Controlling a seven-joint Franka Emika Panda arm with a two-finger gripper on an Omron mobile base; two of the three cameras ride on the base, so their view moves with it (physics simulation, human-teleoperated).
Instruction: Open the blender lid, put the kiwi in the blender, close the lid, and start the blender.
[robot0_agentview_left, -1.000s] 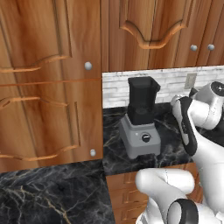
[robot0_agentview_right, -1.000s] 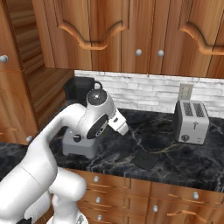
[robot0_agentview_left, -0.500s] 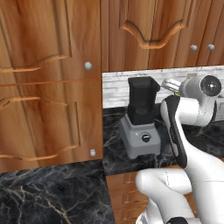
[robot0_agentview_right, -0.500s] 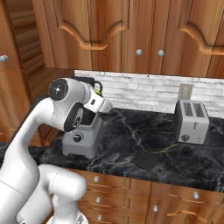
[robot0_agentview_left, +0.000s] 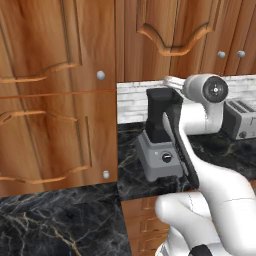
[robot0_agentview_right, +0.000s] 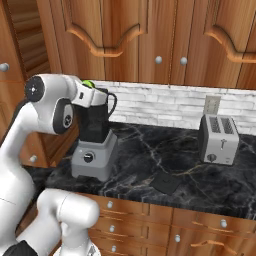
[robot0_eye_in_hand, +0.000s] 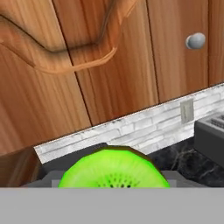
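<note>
The kiwi (robot0_eye_in_hand: 114, 169), pinched in the gripper (robot0_agentview_right: 92, 94), has now been swung above the blender (robot0_agentview_right: 95, 145), so dropping it in comes next.

Even, bright rendered light, soft faint shadows, no glare, slightly coarse low-resolution edges.

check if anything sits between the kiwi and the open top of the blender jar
Nothing visible does. The kiwi is held up at the rim of the blender jar, and the blender lid lies flat on the counter to the right, well clear of the jar. The jar's opening itself is hidden behind the arm.
</note>
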